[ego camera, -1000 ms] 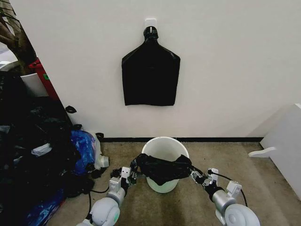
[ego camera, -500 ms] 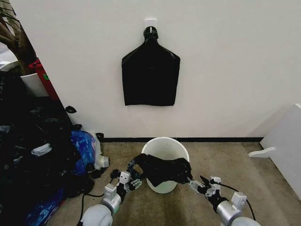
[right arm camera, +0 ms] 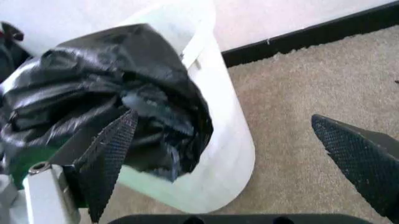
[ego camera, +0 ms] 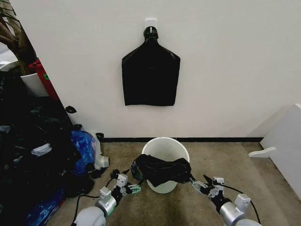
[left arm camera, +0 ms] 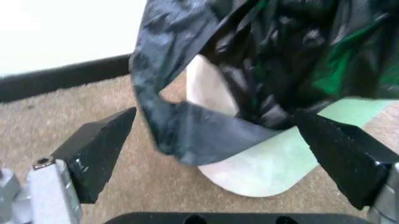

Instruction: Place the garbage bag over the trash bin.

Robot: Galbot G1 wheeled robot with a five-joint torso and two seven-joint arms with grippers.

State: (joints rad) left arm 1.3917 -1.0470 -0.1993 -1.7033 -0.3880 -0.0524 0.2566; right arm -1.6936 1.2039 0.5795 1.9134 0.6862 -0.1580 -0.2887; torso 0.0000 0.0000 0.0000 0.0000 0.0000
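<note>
The garbage bag [ego camera: 162, 169] is a crumpled glossy black bundle draped over the near rim of the trash bin [ego camera: 165, 145], a cream-white round bucket on the carpet by the wall. Most of the bin's mouth stays uncovered. My left gripper [ego camera: 130, 181] hovers low, just left of the bag, open and holding nothing. My right gripper [ego camera: 200, 182] sits just right of the bag, also open. In the left wrist view the bag [left arm camera: 262, 70] hangs over the bin [left arm camera: 262, 163] beyond the spread fingers [left arm camera: 93, 154]. The right wrist view shows the bag [right arm camera: 106, 98] on the bin [right arm camera: 218, 140], ahead of the open fingers [right arm camera: 361, 154].
A flat black bundle [ego camera: 150, 75] hangs from a hook on the wall above the bin. A big heap of dark and blue bags [ego camera: 42, 155] fills the left side. A white panel [ego camera: 287, 141] stands at the right. Bare carpet [ego camera: 235, 165] lies around the bin.
Both grippers have let go of the bag and drawn back towards me. The bag, earlier stretched between them, has slumped into a bundle on the bin's near rim.
</note>
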